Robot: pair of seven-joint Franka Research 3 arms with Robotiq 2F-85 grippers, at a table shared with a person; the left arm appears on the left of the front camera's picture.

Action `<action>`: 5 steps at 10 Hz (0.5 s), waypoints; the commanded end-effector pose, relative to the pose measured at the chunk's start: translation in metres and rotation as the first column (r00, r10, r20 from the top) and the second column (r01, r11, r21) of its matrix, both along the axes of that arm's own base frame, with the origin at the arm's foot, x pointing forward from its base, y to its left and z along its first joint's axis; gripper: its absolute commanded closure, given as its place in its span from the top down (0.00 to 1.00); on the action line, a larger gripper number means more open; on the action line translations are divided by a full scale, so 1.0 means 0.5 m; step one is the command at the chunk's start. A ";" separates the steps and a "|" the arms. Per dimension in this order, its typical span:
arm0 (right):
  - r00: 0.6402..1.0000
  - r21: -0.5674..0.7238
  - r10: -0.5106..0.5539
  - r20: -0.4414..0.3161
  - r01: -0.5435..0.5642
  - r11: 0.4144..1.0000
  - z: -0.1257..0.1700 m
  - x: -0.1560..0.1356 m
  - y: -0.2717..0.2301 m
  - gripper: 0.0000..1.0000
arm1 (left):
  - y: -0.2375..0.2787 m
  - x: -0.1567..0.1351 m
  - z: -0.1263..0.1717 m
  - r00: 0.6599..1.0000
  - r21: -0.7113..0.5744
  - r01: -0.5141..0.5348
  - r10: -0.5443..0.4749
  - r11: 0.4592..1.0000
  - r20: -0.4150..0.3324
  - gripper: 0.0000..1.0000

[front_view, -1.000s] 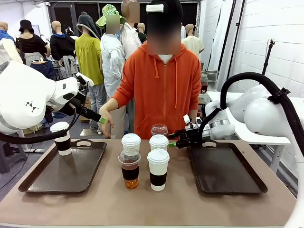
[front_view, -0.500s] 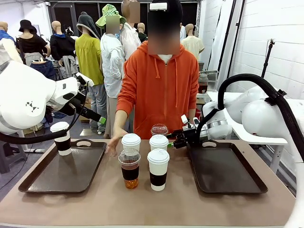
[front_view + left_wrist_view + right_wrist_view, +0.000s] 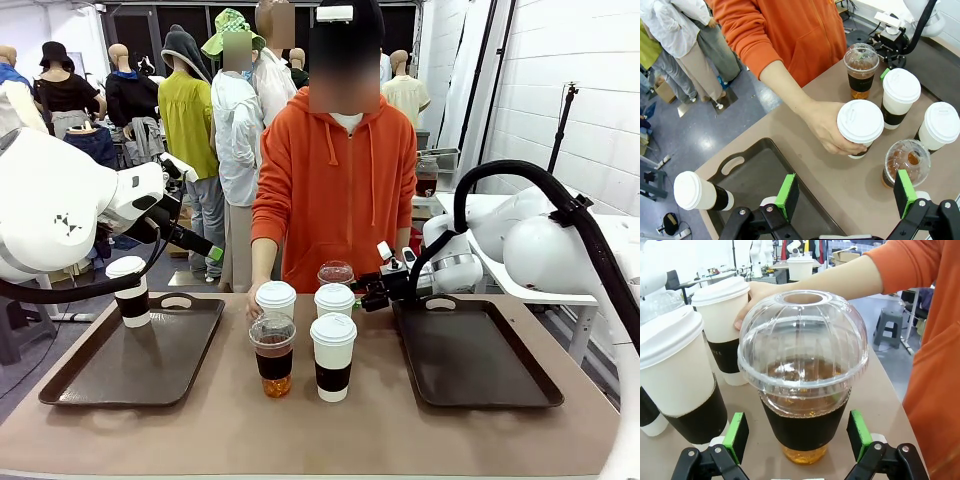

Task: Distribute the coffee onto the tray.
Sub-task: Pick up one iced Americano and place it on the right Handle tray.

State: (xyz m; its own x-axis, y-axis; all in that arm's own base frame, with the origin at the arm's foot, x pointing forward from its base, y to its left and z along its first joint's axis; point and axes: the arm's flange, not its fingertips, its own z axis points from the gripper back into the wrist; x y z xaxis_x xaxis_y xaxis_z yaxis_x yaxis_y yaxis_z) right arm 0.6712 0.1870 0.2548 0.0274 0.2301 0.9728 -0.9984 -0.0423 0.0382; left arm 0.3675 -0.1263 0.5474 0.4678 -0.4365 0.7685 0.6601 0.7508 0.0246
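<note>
Lying on brown table [image 3: 300, 430], 2 trays [image 3: 140, 365]; brick wall [image 3: 560, 60]; left gripper [image 3: 846, 194], right gripper [image 3: 796, 434] agape.

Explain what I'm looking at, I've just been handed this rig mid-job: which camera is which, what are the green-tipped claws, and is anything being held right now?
Two white robot arms share a table with a person in orange. The wide picture looks across it from the robot's side. The other two pictures come from cameras on the wrists, each looking along its own claw.

The left gripper hangs open near the edge of the left tray, which carries one paper cup. The right gripper is open, with its green pads on either side of a clear cup of brown drink but not gripping it.

Five cups stand mid-table: three paper, two clear. The person's hand holds the back-left cup. The right tray lies beside the right gripper.
</note>
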 end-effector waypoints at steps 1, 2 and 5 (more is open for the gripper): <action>0.999 0.005 0.027 -0.036 -0.027 1.000 -0.001 0.021 0.024 1.00 | 0.002 0.001 0.000 1.000 -0.006 -0.001 0.001 1.000 -0.001 1.00; 0.999 -0.001 0.035 -0.042 -0.035 0.999 -0.002 0.022 0.032 1.00 | 0.002 0.001 0.000 1.000 -0.006 -0.001 0.001 1.000 -0.001 1.00; 0.997 -0.012 0.052 -0.060 -0.053 0.999 -0.011 0.029 0.054 1.00 | 0.002 0.001 0.000 1.000 -0.006 -0.001 0.001 1.000 -0.001 1.00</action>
State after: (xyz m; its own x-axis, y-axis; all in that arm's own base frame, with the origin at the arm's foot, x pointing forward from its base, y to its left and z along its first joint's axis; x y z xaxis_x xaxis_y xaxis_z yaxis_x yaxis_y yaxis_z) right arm 0.6754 0.2068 0.2517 0.0595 0.2338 0.9705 -0.9946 -0.0685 0.0775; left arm 0.3675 -0.1263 0.5474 0.4678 -0.4366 0.7685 0.6601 0.7508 0.0247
